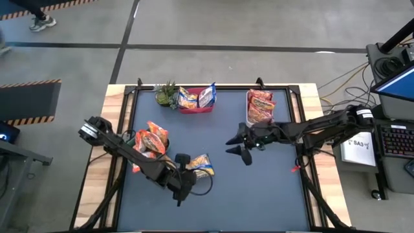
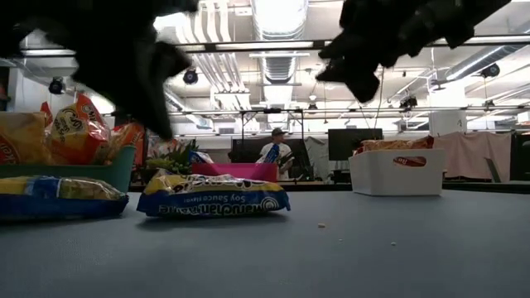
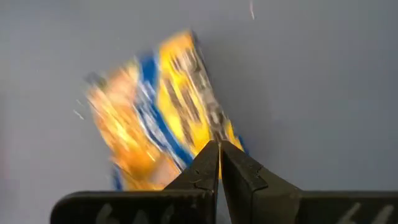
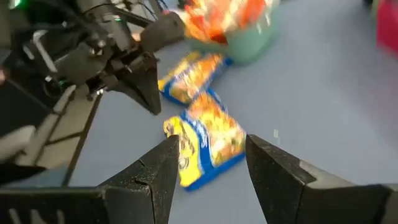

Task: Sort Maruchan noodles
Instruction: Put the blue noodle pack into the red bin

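Two yellow-and-blue packets (image 1: 200, 165) lie loose left of the table's centre, still unsorted. The left gripper (image 3: 219, 163) hangs over them, clenched and empty. The right gripper (image 4: 208, 163), released, moves over mid-table. Next, I think: open, descend, grasp one packet.

Left gripper (image 3: 219, 163): fingers closed, above the table (image 1: 259, 181). Right gripper (image 4: 208, 163): fingers spread, above the table centre.
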Robot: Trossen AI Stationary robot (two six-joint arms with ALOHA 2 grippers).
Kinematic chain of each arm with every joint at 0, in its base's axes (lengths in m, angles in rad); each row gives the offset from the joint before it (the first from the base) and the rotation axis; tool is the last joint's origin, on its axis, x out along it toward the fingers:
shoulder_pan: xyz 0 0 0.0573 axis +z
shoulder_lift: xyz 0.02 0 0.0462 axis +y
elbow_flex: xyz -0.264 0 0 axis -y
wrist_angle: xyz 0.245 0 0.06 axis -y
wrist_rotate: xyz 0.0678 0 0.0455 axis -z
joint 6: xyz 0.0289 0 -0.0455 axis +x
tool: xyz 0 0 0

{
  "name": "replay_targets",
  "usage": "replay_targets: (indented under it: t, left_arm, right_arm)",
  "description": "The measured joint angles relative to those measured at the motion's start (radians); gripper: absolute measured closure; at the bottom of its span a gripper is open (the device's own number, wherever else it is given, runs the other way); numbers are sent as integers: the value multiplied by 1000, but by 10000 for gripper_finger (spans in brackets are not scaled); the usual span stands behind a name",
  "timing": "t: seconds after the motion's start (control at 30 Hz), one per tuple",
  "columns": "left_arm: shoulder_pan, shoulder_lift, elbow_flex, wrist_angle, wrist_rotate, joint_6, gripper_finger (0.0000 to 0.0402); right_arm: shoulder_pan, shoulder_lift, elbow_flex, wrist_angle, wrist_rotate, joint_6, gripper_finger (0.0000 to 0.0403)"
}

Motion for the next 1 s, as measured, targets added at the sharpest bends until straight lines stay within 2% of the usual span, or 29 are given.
replay_targets:
  t: [0.07, 0.2, 0.47, 0.7, 1.0]
  left_arm:
    - [-1, 11, -29, 1, 16, -23, 402]
    - [5, 10, -89, 113, 13, -17, 402]
    - [37, 15, -171, 179, 4, -13, 402]
    - [72, 17, -232, 305, -8, 23, 402]
    - [78, 17, -247, 324, -4, 35, 401]
  right_arm:
    - [0, 30, -4, -4, 1, 88, 229]
    - [0, 117, 9, 6, 19, 227, 229]
    - [0, 311, 98, 5, 16, 285, 218]
    - [2, 417, 178, -12, -15, 338, 155]
    - [2, 492, 226, -48, -38, 409, 62]
